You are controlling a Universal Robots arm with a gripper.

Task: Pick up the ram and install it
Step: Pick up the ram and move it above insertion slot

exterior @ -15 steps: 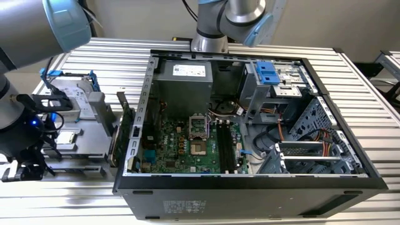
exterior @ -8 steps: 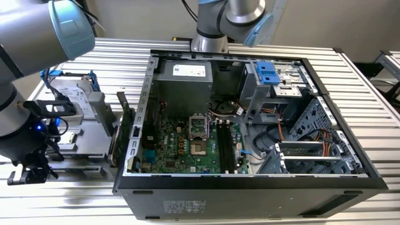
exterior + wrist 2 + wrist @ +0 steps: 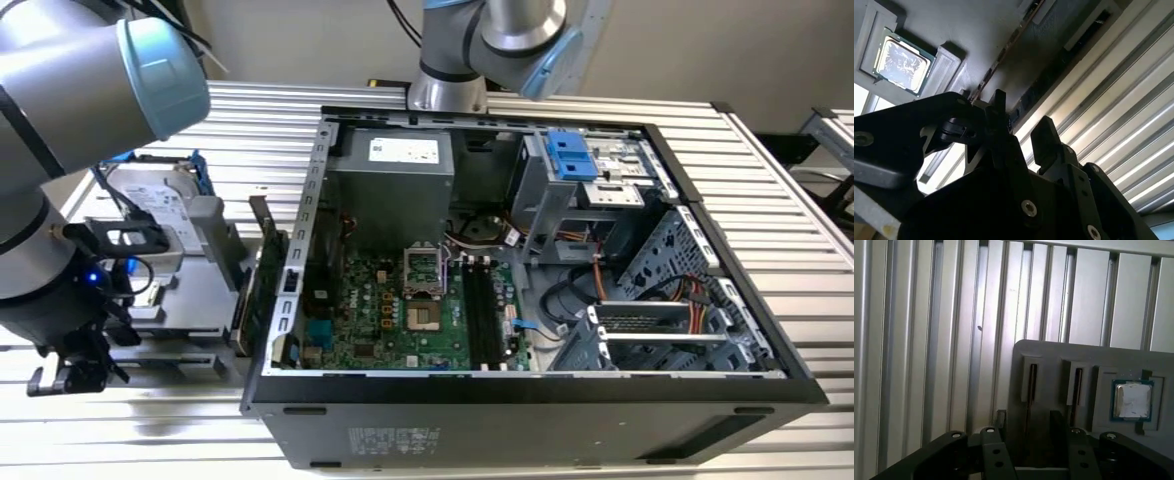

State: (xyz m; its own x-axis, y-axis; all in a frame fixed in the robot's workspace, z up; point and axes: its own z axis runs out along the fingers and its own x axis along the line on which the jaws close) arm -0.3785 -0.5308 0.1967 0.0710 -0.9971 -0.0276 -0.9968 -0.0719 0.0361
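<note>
Surface: a slatted metal table [image 3: 790,180] carries an open computer case [image 3: 534,425], with the green motherboard [image 3: 400,320] lying flat inside.
Arm: the grey arm [image 3: 54,130] bends at a big elbow in the exterior view's upper left. From there it drops straight down outside the case's left wall, wrist pointing at the table.
Gripper: the black gripper [image 3: 1028,416] hangs low over the table, above a grey holder [image 3: 1054,355].
Fingers: the two fingers [image 3: 1056,421] are spread, with a clear gap between them.
Ram: the ram [image 3: 1005,50] stands on edge in one of the holder's two slots, in line with the gap. I cannot tell whether either finger touches it.
Neighbour: a processor chip [image 3: 1132,400] sits in a square pocket beside the slots.
</note>
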